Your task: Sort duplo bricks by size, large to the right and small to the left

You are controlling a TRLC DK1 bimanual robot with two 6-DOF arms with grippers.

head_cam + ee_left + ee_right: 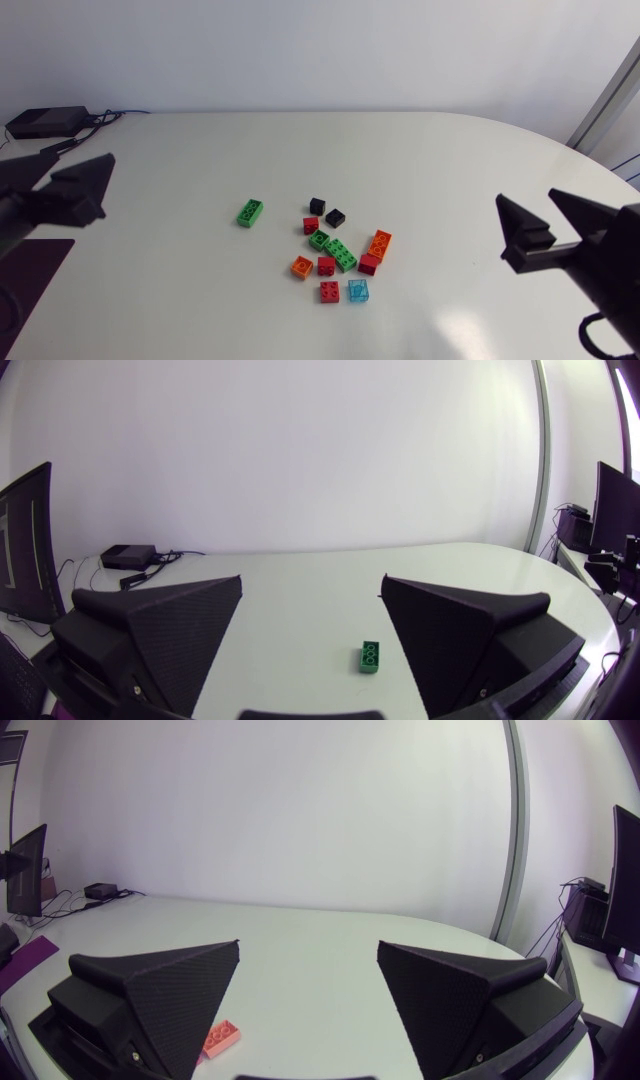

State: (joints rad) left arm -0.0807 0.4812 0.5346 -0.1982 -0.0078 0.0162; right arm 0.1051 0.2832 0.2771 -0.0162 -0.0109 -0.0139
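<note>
Nearest us, our two black grippers hang over a white table: the left gripper at the left side, the right gripper at the right side. Both have their jaws spread wide and hold nothing. Between them, well apart from both, lies a cluster of duplo bricks. A red brick and a clear blue brick are closest. Beyond them lie a long green brick and a long orange brick, then two small black bricks. A lone green brick lies just left of the cluster, ahead of our left gripper. A black box sits at the far left corner.
</note>
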